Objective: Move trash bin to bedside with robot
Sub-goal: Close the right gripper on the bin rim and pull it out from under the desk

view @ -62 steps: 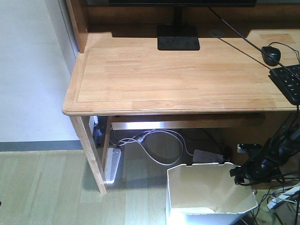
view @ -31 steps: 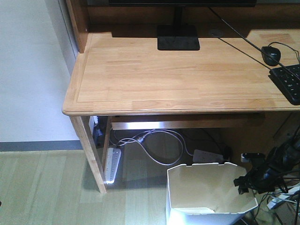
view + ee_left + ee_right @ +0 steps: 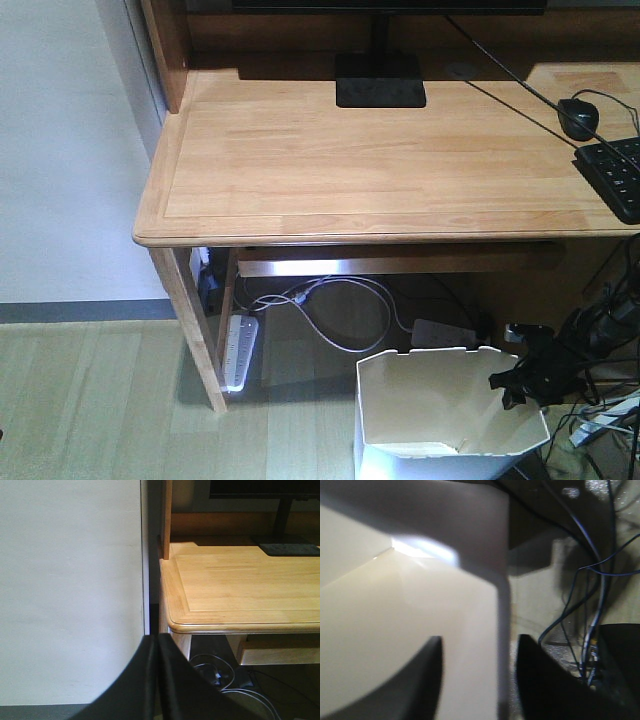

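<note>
One trash bin [image 3: 420,400] — right end effector [image 3: 480,645] open astride its rim, left end effector [image 3: 155,640] closed.

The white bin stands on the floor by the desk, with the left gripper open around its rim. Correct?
No: it is the right gripper that is open around the rim of the bin, as the right wrist view shows. The rest holds.
</note>
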Controlling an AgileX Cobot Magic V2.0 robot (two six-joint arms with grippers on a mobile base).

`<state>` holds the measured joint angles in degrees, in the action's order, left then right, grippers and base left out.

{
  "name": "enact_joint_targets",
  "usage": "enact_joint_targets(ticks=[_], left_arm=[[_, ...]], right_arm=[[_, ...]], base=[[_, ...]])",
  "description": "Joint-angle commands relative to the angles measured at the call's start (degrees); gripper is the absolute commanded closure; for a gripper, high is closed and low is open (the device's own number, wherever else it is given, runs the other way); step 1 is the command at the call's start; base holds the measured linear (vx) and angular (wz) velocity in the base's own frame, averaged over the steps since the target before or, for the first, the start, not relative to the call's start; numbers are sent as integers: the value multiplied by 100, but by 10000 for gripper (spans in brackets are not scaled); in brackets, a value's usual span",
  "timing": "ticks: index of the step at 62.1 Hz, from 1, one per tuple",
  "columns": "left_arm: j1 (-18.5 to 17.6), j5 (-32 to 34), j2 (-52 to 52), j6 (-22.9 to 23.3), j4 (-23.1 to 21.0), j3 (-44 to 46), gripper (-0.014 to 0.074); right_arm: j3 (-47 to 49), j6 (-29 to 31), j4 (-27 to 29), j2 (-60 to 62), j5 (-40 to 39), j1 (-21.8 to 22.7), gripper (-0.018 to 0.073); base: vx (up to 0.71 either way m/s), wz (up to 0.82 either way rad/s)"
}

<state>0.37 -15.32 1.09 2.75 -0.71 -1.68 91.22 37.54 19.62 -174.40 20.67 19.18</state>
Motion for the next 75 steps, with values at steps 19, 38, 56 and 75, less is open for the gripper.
enact_joint_targets(ticks=[19, 38, 56, 75], left_arm=[[-15, 423, 62, 45, -25, -165, 602], [-15, 423, 62, 45, -25, -165, 602], [-15, 423, 62, 45, -25, -165, 602], [-15, 423, 62, 45, -25, -165, 602]], right_arm=[[138, 2418, 2711, 398, 1357, 84, 569], [-464, 3399, 3748, 875, 1689, 180, 565], [-2101, 4800, 4666, 2189, 1301, 181, 565], [-3595, 5117, 4833, 3764, 1042, 175, 565]], base=[[0, 0], [0, 0], [0, 0], [0, 0]])
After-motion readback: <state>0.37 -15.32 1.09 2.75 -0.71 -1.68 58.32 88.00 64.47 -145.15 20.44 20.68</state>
